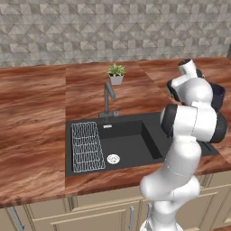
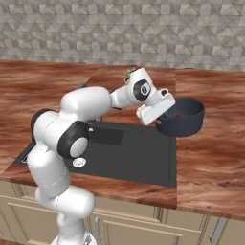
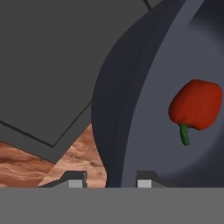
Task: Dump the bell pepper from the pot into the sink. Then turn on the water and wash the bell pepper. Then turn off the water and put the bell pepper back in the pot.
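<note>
The dark navy pot is by the right edge of the sink, over the wooden counter. My gripper is open around the pot's near rim. In the hand view the pot wall runs between the two tips of the gripper. The red bell pepper with a green stem lies inside the pot, and it is a red speck in the right base view. The pot peeks out behind my arm. The pot rests on the counter.
The dark grey faucet stands behind the black sink, with no stream under it. A wire rack lies in the basin's left part and the silver drain beside it. A small potted plant sits behind the faucet.
</note>
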Controlling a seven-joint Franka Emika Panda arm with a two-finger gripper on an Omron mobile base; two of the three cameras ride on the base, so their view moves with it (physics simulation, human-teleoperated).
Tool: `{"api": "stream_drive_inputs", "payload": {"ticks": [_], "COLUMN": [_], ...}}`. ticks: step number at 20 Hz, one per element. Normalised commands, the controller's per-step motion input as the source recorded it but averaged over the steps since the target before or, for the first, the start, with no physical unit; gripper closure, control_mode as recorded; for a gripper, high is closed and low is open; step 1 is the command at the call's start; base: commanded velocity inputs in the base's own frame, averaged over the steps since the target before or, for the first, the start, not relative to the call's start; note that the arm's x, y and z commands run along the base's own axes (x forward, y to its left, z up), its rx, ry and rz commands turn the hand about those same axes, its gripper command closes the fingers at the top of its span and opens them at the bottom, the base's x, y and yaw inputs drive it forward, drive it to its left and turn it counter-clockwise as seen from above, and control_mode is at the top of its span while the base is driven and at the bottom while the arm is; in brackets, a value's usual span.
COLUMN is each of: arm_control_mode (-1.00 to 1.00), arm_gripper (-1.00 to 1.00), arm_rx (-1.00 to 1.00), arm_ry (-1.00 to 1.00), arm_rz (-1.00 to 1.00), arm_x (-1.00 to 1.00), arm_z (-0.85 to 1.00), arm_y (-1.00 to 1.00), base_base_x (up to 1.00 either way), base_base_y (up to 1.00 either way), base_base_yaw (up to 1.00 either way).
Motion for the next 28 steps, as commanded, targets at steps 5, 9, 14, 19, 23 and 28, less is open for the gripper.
{"api": "stream_drive_inputs", "payload": {"ticks": [5, 9, 14, 19, 23, 28], "arm_control_mode": [-1.00, -1.00, -1.00, -1.00, -1.00, -1.00], "arm_gripper": [1.00, 1.00, 1.00, 1.00, 1.00, 1.00], "arm_rx": [0.00, 0.00, -0.01, -0.03, -0.06, -0.11], "arm_ry": [0.00, 0.01, 0.01, 0.00, 0.00, 0.00], "arm_rz": [0.19, 0.19, 0.20, 0.24, 0.22, 0.18], "arm_x": [-0.12, -0.08, -0.05, -0.08, -0.03, 0.00], "arm_z": [0.13, 0.12, 0.01, 0.00, 0.00, 0.00], "arm_y": [0.31, 0.29, 0.43, 0.43, 0.38, 0.35], "base_base_x": [0.00, 0.00, 0.00, 0.00, 0.00, 0.00], "base_base_y": [0.00, 0.00, 0.00, 0.00, 0.00, 0.00], "base_base_yaw": [0.00, 0.00, 0.00, 0.00, 0.00, 0.00]}}
